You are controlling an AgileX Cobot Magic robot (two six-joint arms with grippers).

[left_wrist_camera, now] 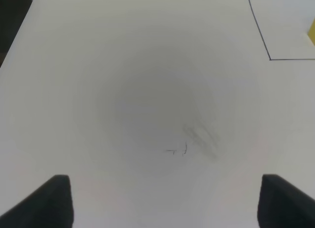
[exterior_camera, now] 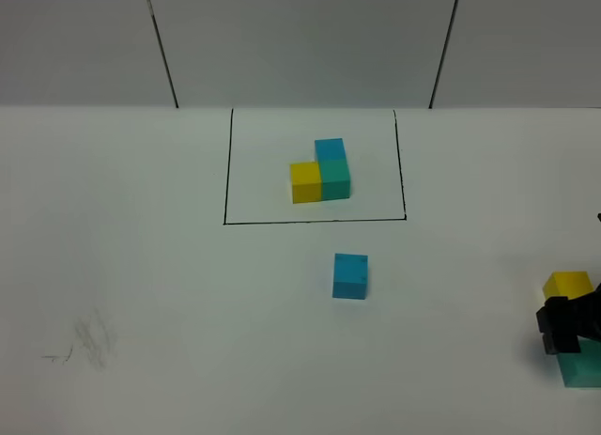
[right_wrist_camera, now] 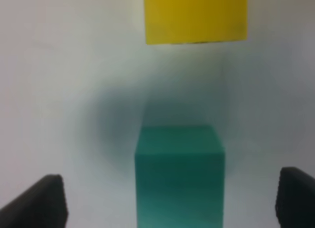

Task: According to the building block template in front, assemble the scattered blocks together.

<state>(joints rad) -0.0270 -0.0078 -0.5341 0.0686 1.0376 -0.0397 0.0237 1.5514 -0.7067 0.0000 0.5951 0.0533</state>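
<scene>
From the high camera, the white table (exterior_camera: 141, 266) carries a black outlined rectangle (exterior_camera: 225, 172) toward the back, and the building block template (exterior_camera: 321, 172) sits inside it: a yellow cube at the left touching a teal-green one, with a blue cube behind the green one, making an L. In front of the rectangle and outside its line, the sky-blue cube (exterior_camera: 350, 275) stands alone, well apart from the other loose blocks. At the far right edge the right gripper (exterior_camera: 562, 327) hangs low between the yellow cube (exterior_camera: 567, 285), which lies behind it, and the teal-green cube (exterior_camera: 584, 367), which lies in front of it and is partly cut off by the picture's edge. Faint grey scuff marks (exterior_camera: 89, 341) show on the table at the near left. In the left wrist view, the left gripper (left_wrist_camera: 167, 203) hangs above bare table with its two dark fingertips (left_wrist_camera: 54, 201) spread wide and nothing between them; the scuff marks lie under it, and a corner of the rectangle's line shows with a sliver of yellow at the picture's edge. In the right wrist view, the right claw is spread wide, its fingertips (right_wrist_camera: 47, 201) standing clear of the teal-green cube on both sides, so the cube sits between them untouched. The yellow cube lies beyond it, apart. The view is blurred.
</scene>
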